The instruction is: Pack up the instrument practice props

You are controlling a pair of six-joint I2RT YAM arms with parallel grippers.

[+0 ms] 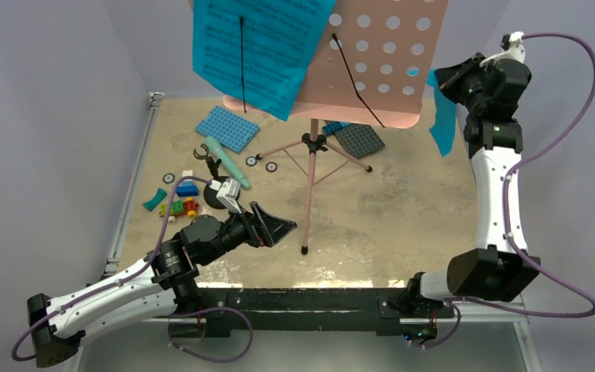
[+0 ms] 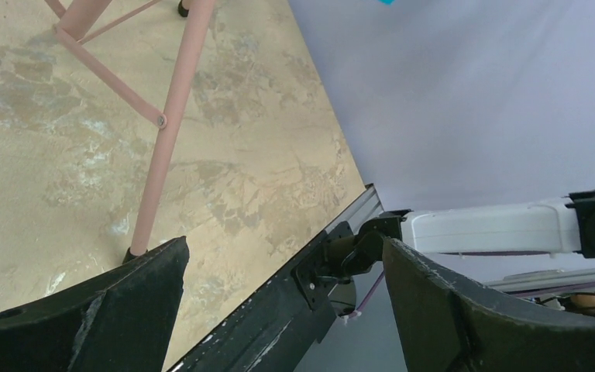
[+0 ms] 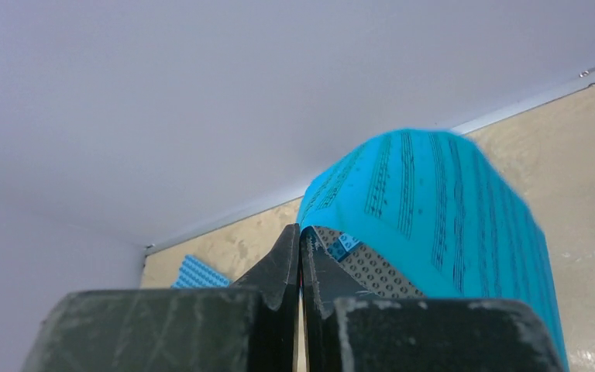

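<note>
Right fingers (image 3: 293, 267) pinch the limp, likely tearable music page (image 3: 434, 209) by its edge; left fingers (image 1: 273, 226) gape empty, stand leg (image 1: 307, 209) at four o'clock.

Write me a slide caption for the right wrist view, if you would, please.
Right gripper shut on a curled cyan page, grey baseplate and table beyond.

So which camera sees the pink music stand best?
The top external view. It shows nearly all of the pink music stand: the board with holes, the pole and the spread legs. The left wrist view catches only the lower legs on the table. The right wrist view shows none of it.
</note>
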